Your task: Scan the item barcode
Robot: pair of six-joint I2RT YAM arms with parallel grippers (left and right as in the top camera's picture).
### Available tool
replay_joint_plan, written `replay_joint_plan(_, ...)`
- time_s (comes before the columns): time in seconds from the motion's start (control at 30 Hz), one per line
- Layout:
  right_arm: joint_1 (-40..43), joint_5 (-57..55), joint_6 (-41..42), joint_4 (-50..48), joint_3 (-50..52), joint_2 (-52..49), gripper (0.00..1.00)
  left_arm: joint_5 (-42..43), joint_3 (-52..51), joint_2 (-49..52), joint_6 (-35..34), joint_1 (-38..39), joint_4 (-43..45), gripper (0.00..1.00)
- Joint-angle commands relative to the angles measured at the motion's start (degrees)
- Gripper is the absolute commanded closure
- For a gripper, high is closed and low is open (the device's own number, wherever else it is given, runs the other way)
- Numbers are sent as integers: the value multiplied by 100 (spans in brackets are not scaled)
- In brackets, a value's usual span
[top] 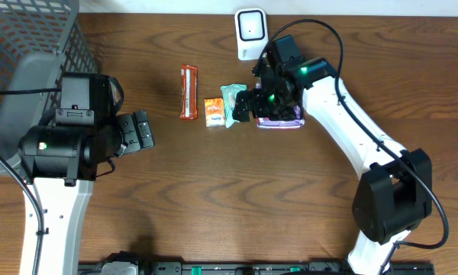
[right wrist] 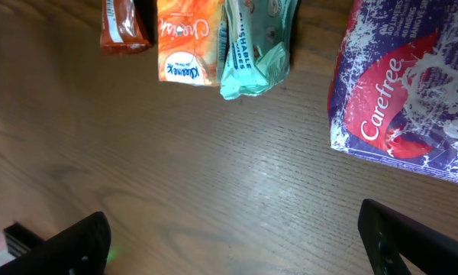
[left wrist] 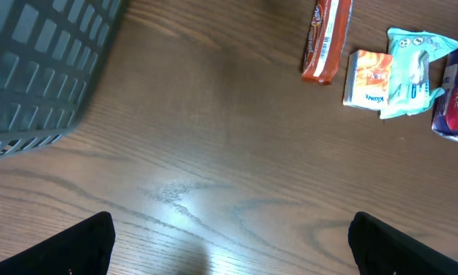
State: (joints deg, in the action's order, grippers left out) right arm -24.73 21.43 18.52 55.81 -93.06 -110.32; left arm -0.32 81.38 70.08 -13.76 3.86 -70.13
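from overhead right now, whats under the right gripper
Overhead, the right gripper covers most of a purple Carefree pack; only its lower edge shows. Its wrist view shows bare table between the open fingers.

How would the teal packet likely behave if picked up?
The teal packet is probably floppy: its film wrapper looks crinkled, its end seal bent. Lying flat and thin, it likely weighs little. Its glossy film may slip, and pushing it could shift the orange tissue pack lying against it.
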Motion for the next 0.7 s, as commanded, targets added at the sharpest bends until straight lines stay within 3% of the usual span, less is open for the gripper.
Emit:
replay_joint_plan(0.0, -90, -96, -144, -13, -87, -59, 1, -11, 22, -11, -74, -7, -15, 2)
replay_joint_plan(0.37, -122, -133, -122, -81, -72, -59, 1, -11, 22, -11, -74, -7, -15, 2)
replay_joint_plan(0.67, -413, -957, -122, -94, 7, -59, 1, -11, 22, -11, -74, -7, -13, 2)
